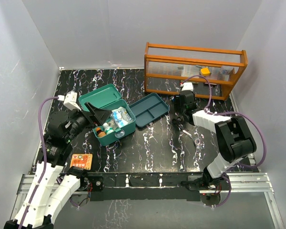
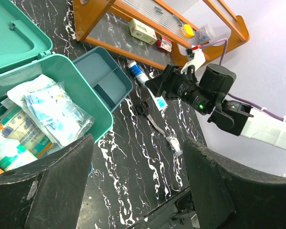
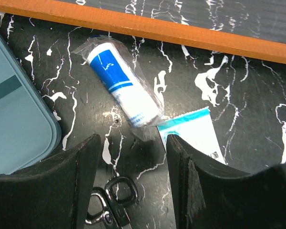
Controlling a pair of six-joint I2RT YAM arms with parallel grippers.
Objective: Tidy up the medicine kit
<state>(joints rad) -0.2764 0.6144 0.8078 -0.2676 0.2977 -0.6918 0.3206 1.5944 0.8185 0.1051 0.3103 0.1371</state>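
Note:
The medicine kit (image 1: 115,129) stands open at the left, its lid (image 1: 97,95) tipped back, with bottles and plastic packets inside (image 2: 52,109). Its teal insert tray (image 1: 150,109) lies on the table to its right. My left gripper (image 1: 99,116) hovers open over the kit's near side with nothing between its fingers (image 2: 138,186). My right gripper (image 1: 182,114) is open just above the table (image 3: 132,157). A wrapped white-and-blue bandage roll (image 3: 121,86) and a white-teal sachet (image 3: 195,131) lie just ahead of its fingertips. The black scissors handles (image 3: 109,200) sit between its fingers.
The orange slatted rack (image 1: 195,67) stands at the back right with small boxes on its shelf (image 2: 143,31). A small wrapped item (image 1: 199,141) lies near the right arm. An orange card (image 1: 81,161) sits at the front left. The tray's corner (image 3: 14,124) is left of the right gripper.

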